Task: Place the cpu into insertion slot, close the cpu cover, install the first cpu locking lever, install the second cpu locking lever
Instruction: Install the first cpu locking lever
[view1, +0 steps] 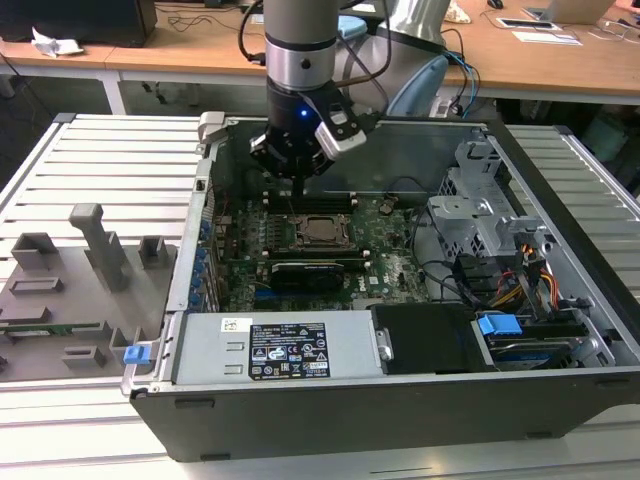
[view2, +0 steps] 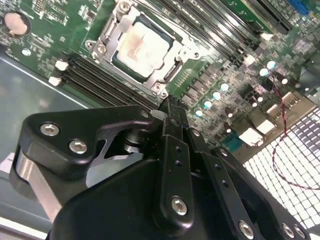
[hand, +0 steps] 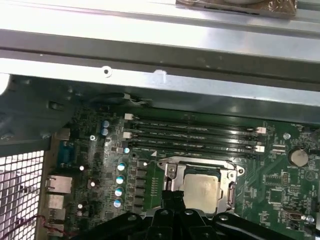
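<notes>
One cpu (view2: 142, 47) sits in the insertion slot (view2: 119, 61), cpu cover (view2: 107, 35) closed.

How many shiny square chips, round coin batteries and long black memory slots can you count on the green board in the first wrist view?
cpu: 1
coin battery: 1
long black memory slots: 4
Total: 6

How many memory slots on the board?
8 memory slots, side by side in two banks of 4, one on each side of the cpu. One bank is out of sight in the first wrist view.
</notes>
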